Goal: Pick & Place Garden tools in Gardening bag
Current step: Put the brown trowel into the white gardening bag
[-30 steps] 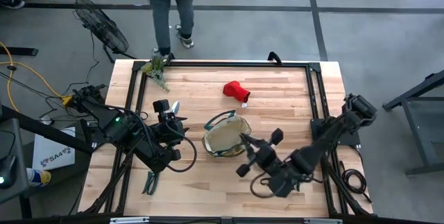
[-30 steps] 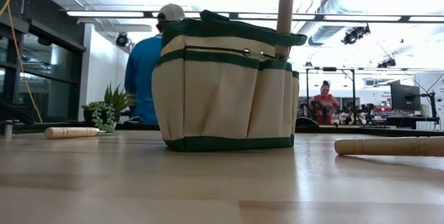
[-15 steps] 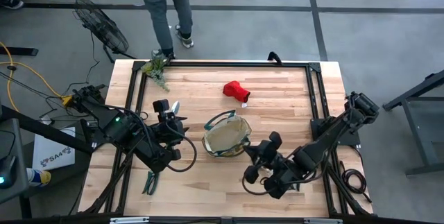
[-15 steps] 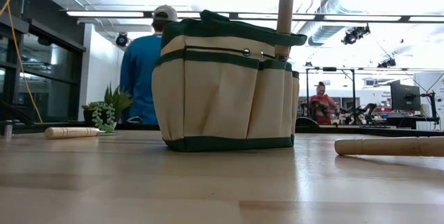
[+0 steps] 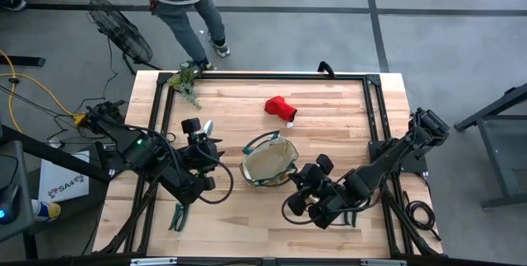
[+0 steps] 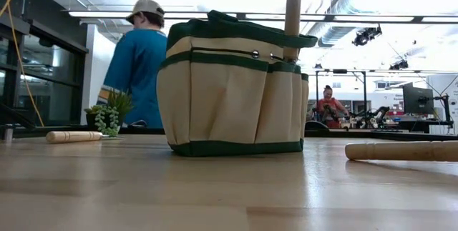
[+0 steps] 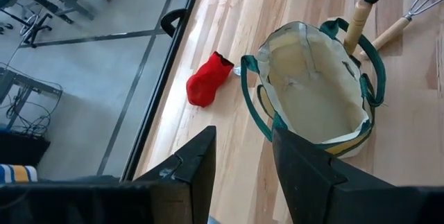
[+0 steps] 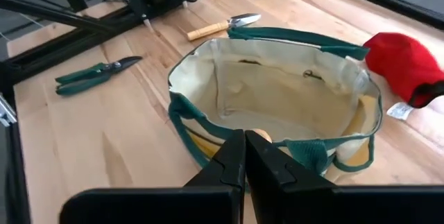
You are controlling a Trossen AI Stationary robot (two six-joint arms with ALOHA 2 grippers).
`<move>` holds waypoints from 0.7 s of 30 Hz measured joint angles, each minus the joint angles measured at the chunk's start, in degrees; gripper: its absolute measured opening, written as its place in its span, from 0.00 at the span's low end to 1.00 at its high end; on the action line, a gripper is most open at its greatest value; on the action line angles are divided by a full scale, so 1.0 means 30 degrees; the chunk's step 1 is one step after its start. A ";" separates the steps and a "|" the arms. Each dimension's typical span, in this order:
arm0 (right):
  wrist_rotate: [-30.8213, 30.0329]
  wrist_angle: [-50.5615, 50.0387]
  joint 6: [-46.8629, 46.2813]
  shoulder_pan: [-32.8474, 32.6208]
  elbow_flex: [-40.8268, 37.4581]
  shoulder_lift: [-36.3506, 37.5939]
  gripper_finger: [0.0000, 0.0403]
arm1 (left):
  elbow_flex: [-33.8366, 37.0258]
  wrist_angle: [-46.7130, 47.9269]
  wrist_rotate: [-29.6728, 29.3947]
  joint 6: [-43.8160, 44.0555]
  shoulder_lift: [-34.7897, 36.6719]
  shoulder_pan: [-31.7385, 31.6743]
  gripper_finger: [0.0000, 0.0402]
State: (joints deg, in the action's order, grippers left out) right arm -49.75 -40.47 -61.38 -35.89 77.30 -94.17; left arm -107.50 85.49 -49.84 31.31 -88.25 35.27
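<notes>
**Change noted.** My right tool (image 8: 245, 139) has come down at the gardening bag's near side, and its fingers are now pressed fully together with nothing between them. A wooden handle (image 6: 293, 9) stands upright in the bag's outer pocket. I judge that one item is delivered and the right arm is free for the next pick.

**Left tool** (image 7: 243, 134). Parked left of the bag, fingers apart, empty.

**Still out, high view.** Red glove (image 5: 280, 108) behind the bag; trowel (image 5: 206, 128) beside the left arm; green pruners (image 5: 178, 215) near the front left.

**Left wrist view only.** A wire rake (image 7: 409, 7) lies on the far side of the bag. From above, my right arm covers it.

**Right wrist view only.** The bag's main compartment appears bare, so the pocket holds the only stowed item I can see.

**Low view only.** Confirms that the handle stands vertically. Its head is hidden.
</notes>
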 joint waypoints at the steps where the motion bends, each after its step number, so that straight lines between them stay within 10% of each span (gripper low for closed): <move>1: 0.0073 -0.0015 0.0095 0.0108 0.0000 0.0000 0.00 | 0.0000 0.0000 -0.0002 0.0007 0.0000 0.0000 0.34; 21: 0.4931 -0.1022 0.1040 0.2719 0.0026 0.0044 0.00 | 0.0000 0.0031 -0.0053 0.0160 0.0000 0.0000 0.34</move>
State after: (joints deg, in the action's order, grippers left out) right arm -34.96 -43.54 -58.26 -27.73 77.38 -94.04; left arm -107.50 85.59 -50.00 31.79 -88.25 35.27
